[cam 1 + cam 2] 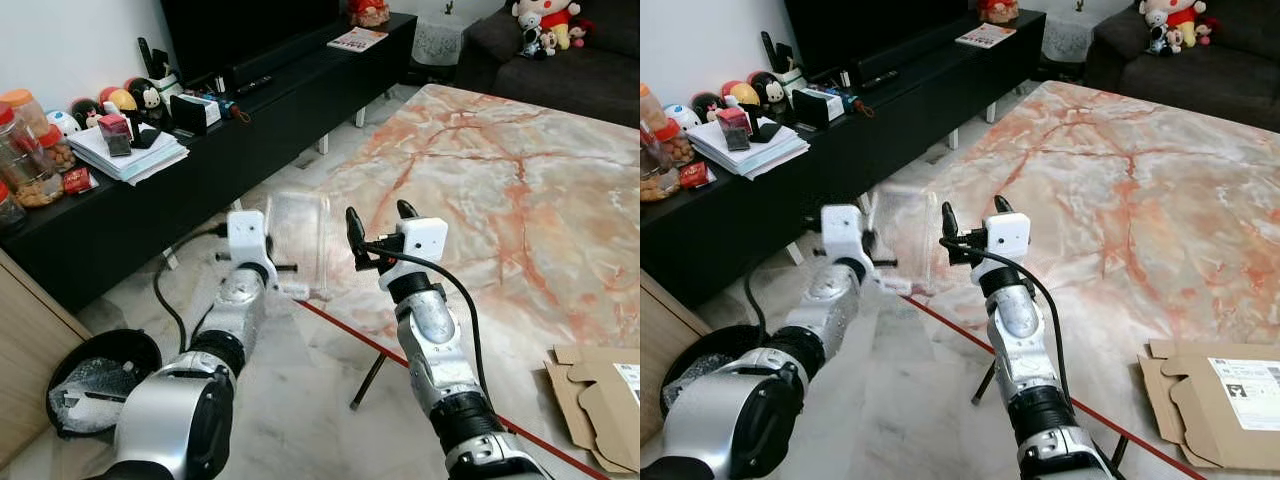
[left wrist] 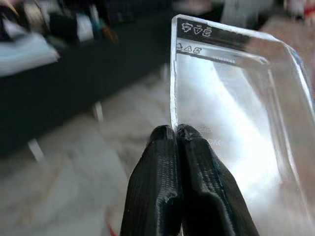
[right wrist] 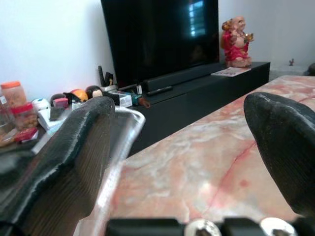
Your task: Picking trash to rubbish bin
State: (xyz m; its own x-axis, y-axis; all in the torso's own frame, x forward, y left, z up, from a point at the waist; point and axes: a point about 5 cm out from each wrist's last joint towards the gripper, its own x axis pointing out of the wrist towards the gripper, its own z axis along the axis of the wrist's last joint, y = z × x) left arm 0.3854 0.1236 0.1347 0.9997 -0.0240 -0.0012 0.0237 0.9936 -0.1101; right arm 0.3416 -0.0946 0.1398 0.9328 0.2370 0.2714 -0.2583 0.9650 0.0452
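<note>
Rubbish bin (image 1: pixel 100 385) first, down at the far left on the pale floor: a round black bin with crinkled clear plastic wrap inside, tucked beside a wooden panel and below the long black TV console (image 1: pixel 200 150). That console carries snack jars (image 1: pixel 25 140), a stack of papers (image 1: pixel 130 155), small round figurines and a few boxes, with a dark television (image 1: pixel 250 30) standing above it.

Moving right, the left gripper (image 1: pixel 290 270) is raised in front of the robot, above the floor and well apart from the bin. Its two black fingers (image 2: pixel 172 191) are pressed together on the rim of a clear plastic container (image 1: pixel 298 240), pinching the thin wall at one edge. The container stands roughly upright in the air, held near the edge of the marble surface (image 1: pixel 520 190), and the marble shows through it.

Just beside it comes the right gripper (image 1: pixel 378 228), lifted to about the same height. Its fingers (image 3: pixel 74 162) are spread wide with nothing between them, and one of them sits close against the container's side; whether it touches I cannot tell.

Further right, the orange-veined marble surface stretches away toward a dark sofa (image 1: pixel 570 60) with soft toys (image 1: pixel 545 25) on it. At the far right, a flattened cardboard piece (image 1: pixel 600 390) lies on the marble.
</note>
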